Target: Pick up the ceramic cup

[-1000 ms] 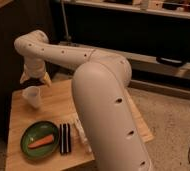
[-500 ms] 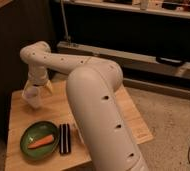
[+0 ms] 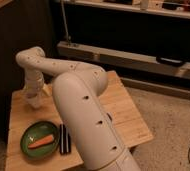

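Observation:
The ceramic cup [image 3: 35, 103] is a small white shape on the left part of the wooden table [image 3: 123, 117], far side of the green plate. My gripper [image 3: 33, 96] hangs from the white arm [image 3: 83, 115] and sits right on top of the cup, covering most of it. The cup blends with the white gripper, but it is not held. It seems to rest on the table.
A green plate [image 3: 30, 147] with an orange carrot [image 3: 42, 141] lies at the table's front left. A black oblong object [image 3: 64, 138] lies right of the plate. A dark wall stands left, and a dark shelf unit with a metal rail [image 3: 138, 57] behind.
The gripper has moved down closer over the cup. The cup has stayed in place on the table.

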`<state>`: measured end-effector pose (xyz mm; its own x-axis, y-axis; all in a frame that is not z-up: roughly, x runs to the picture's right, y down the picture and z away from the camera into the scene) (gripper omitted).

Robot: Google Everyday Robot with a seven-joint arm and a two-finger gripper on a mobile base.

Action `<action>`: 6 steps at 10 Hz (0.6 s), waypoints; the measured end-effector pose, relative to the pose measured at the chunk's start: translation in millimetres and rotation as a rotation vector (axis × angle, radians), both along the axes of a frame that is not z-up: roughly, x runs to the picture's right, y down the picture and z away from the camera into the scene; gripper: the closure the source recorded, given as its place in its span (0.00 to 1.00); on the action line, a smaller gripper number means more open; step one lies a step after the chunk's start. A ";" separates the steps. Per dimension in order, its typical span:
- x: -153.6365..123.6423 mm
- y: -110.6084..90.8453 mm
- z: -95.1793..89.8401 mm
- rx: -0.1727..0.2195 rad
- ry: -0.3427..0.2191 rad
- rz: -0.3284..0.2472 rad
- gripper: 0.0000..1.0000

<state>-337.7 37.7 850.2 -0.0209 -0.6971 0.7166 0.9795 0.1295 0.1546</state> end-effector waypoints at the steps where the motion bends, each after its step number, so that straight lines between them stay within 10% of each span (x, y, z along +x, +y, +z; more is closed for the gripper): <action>1: 2.0 7.2 6.3 -0.022 0.008 0.003 0.21; 6: 5.0 29.2 11.8 -0.097 0.020 0.016 0.65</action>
<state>-332.7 66.9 861.9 0.0044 -0.6247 0.7809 0.9799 0.1583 0.1211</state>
